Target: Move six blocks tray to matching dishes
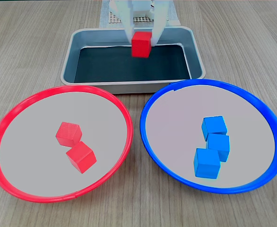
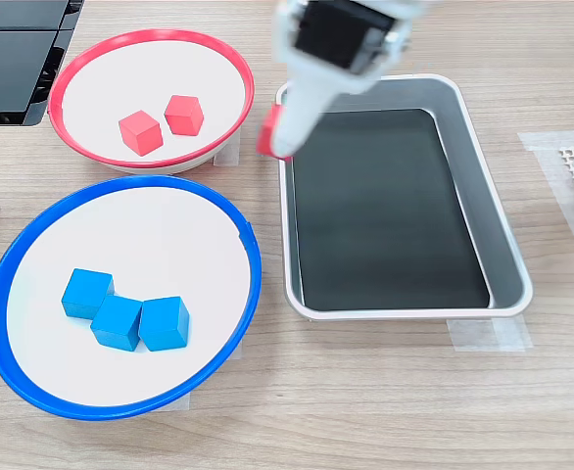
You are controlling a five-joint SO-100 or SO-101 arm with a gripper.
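Pale wood-grain surface [image 1: 34, 42] carried everything. Nearest in a fixed view sat the red-rimmed dish [image 1: 6, 118] with two red blocks [image 1: 68, 133] touching, and beside it the blue-rimmed dish [image 1: 266, 118] with three blue blocks [image 1: 214, 126] clustered together. Behind them lay the silver tray [image 1: 77, 47], its dark bottom bare. Above the tray's near side, the white arm reached down, its fingers [image 1: 142, 38] clamped on either side of a third red block [image 1: 141, 44], held clear of the tray floor.
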